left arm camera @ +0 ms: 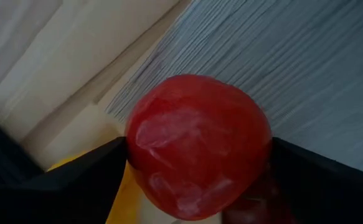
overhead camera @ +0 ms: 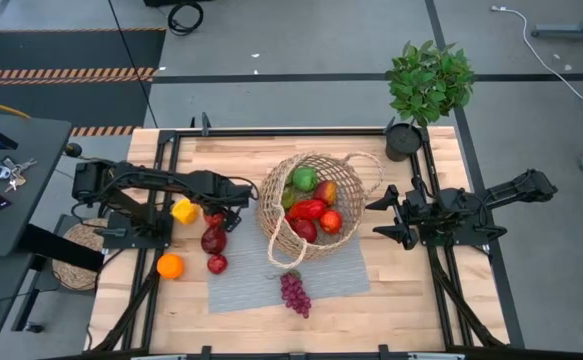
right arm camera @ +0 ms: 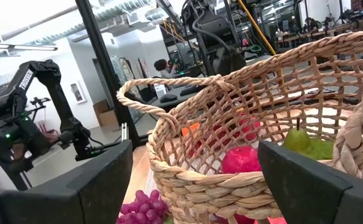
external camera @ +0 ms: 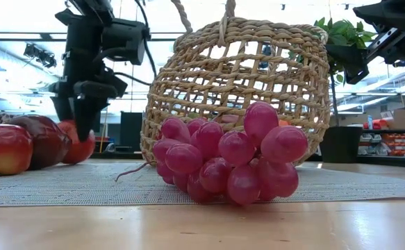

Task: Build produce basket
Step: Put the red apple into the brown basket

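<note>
Two grippers: left gripper jaws wide around a red apple; right gripper open, empty.

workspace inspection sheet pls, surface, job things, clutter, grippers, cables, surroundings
surface: wooden table with a grey mat under the work.
job's things: basket standing upright, holding a pear and red fruit; grapes, orange, yellow pepper outside.
clutter: woven mat at the left edge.
grippers: left gripper open around a red apple; right gripper open beside the basket.
cables: a cable on the floor.
surroundings: potted plant, keys on a side desk.
</note>
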Robot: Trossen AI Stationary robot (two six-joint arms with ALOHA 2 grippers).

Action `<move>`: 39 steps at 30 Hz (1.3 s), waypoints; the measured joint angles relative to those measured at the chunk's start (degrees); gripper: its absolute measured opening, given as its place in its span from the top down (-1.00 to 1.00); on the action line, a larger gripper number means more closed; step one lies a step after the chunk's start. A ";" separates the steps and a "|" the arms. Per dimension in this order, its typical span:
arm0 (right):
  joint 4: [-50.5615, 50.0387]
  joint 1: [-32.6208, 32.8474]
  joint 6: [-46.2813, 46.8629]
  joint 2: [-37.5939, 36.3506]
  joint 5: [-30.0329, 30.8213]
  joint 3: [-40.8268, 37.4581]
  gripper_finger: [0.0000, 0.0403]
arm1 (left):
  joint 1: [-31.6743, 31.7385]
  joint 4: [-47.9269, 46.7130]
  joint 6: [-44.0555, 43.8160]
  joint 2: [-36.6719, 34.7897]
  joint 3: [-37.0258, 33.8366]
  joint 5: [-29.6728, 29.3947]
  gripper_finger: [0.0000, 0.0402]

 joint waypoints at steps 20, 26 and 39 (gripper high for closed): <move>0.00 -0.02 -0.01 0.02 0.00 0.00 -0.73 | -0.02 -0.24 4.42 -0.13 5.50 -0.36 -0.65; 0.02 -0.02 0.00 0.02 0.00 0.00 -0.73 | -0.04 -4.10 7.23 -0.15 15.47 -1.19 -0.65; 0.02 -0.02 -0.01 0.00 0.00 0.00 -0.73 | -1.94 -10.07 10.60 -0.17 43.23 -1.47 -0.65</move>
